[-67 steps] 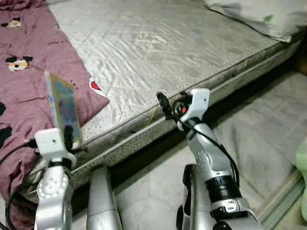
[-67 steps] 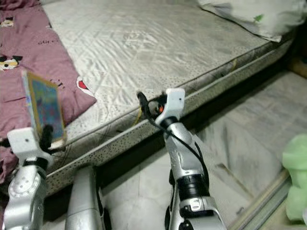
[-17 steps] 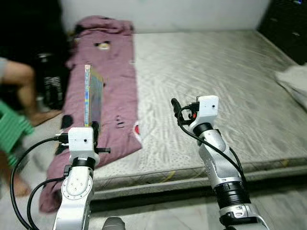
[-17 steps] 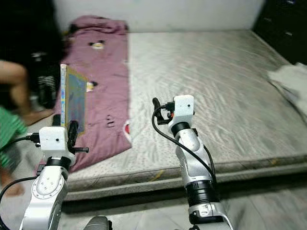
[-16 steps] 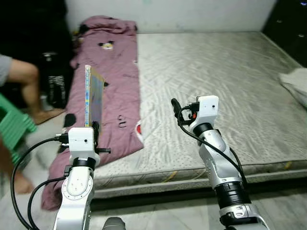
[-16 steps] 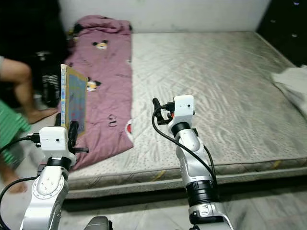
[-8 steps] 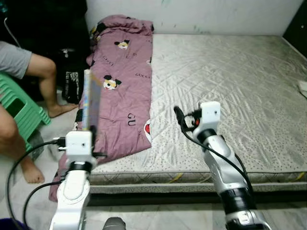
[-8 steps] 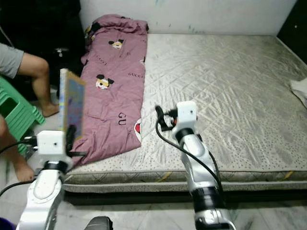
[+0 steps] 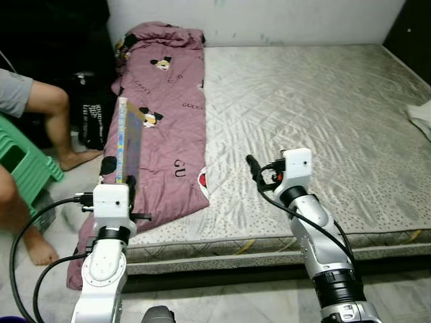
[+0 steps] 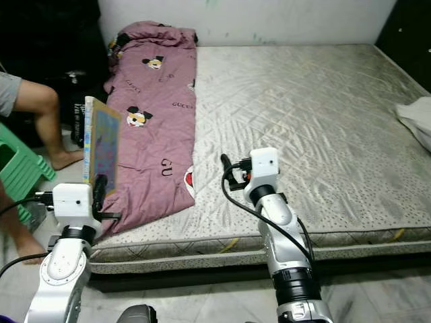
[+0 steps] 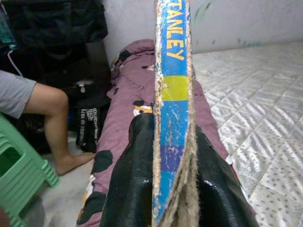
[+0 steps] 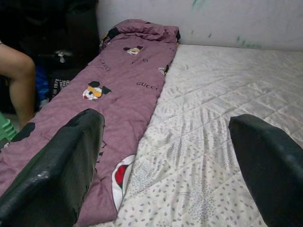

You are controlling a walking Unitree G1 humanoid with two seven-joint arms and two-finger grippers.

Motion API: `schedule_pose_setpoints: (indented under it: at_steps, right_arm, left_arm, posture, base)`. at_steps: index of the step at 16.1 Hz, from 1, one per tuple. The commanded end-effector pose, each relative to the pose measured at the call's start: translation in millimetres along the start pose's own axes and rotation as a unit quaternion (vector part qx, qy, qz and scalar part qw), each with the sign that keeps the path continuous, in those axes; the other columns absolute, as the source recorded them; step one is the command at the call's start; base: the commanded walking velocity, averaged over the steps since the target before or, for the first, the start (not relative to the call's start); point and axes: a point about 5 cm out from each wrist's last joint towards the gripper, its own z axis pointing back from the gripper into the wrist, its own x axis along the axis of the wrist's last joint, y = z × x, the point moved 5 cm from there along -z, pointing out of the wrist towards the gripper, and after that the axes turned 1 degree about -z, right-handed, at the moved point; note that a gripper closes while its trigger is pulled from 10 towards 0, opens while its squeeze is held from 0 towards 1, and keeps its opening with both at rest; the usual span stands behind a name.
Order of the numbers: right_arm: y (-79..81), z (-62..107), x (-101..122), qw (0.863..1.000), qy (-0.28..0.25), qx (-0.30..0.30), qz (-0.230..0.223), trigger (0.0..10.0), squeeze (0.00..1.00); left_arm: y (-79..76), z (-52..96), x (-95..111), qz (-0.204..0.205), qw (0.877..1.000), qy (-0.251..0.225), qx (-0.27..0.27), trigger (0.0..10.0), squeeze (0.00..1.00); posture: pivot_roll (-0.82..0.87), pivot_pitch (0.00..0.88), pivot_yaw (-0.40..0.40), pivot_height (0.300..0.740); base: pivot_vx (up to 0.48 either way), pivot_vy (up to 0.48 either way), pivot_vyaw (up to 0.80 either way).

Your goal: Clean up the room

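My left gripper is shut on a thin colourful book held upright on edge, in front of the bed's left corner. Its worn blue and yellow spine sits clamped between the two black fingers. My right gripper is raised over the mattress's front edge, open with nothing between its fingers. A purple cartoon-print blanket lies stretched along the left side of the grey quilted mattress.
A person sits at the left on a green plastic stool, a bare leg and foot beside the bed. Dark bags stand against the wall behind. A white cloth lies at the mattress's right edge. Marble floor runs in front.
The camera has swung left and pulled back from the bed's right end, bringing the whole mattress, the blanket and the seated person into view. Both arms have risen and turned, the book still gripped.
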Motion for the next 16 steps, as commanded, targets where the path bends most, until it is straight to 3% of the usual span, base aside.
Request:
schedule_pose_setpoints:
  at_steps: [1,6,16]
  right_arm:
    - [4.8,-2.0,9.7,1.0,-0.014,0.011,0.003,10.0,0.0]
    - [4.7,-2.9,8.3,1.0,-0.009,0.006,0.004,10.0,0.0]
    - [5.6,-5.3,9.2,1.0,-0.009,0.003,-0.003,10.0,0.0]
  left_arm:
    - [4.0,-1.3,6.5,-0.003,1.0,-0.016,0.009,10.0,0.0]
    - [3.6,-1.6,6.8,-0.001,1.0,-0.015,0.008,10.0,0.0]
    - [0.7,-3.7,10.8,0.01,1.0,-0.022,0.01,10.0,0.0]
  posture:
    - [-0.03,0.022,-0.021,0.74]
    - [-0.03,0.025,-0.021,0.74]
    - [-0.03,0.026,-0.025,0.74]
  base:
    - [0.0,0.0,0.73]
    - [0.0,0.0,0.69]
    - [0.0,0.0,0.0]
